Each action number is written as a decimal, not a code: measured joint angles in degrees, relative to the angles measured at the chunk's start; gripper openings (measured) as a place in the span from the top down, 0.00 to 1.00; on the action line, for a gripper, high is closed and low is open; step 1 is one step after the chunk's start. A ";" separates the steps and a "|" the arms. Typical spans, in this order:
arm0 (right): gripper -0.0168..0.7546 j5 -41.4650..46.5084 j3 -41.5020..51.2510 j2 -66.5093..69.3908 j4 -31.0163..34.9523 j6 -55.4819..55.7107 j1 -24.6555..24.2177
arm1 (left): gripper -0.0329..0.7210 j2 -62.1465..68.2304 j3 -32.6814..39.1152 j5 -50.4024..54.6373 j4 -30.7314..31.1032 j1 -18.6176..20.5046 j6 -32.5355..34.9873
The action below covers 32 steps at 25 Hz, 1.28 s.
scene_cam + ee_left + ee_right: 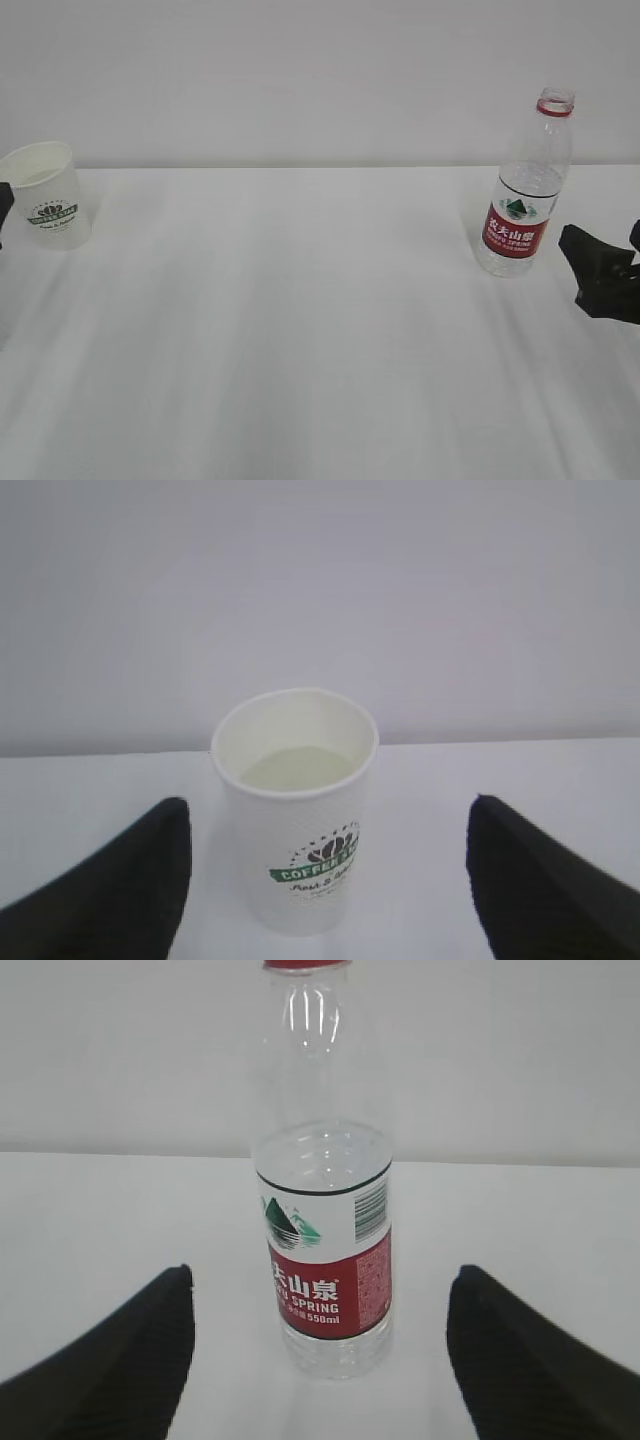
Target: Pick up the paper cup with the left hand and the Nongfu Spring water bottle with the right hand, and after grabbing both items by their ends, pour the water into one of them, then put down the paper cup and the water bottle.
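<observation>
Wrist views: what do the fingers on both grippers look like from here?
Left gripper: two matte black fingers, broad at the base and tapering to rounded tips, with no markings or cables in sight. Right gripper: the same plain black tapered fingers. In the exterior view only dark angular gripper parts show at the frame edges; the arms are out of view.

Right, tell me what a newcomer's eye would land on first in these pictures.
First, the clear ribbed plastic water bottle with a red label, standing uncapped at the right of the white table. Then the small white paper cup with a dark green logo, upright at the far left edge. Each wrist view frames its object between wide-open black fingers: the left gripper faces the cup, the right gripper the bottle, neither touching.
</observation>
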 joint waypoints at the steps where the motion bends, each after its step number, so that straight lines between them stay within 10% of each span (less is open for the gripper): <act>1: 0.21 0.00 0.10 -0.21 0.00 0.49 0.00 | 0.13 -1.25 0.63 0.00 0.00 0.00 0.00; 32: 0.21 9.01 -2.17 -20.04 -1.40 -0.79 0.00 | 0.15 -36.09 2.27 16.97 0.21 0.00 0.00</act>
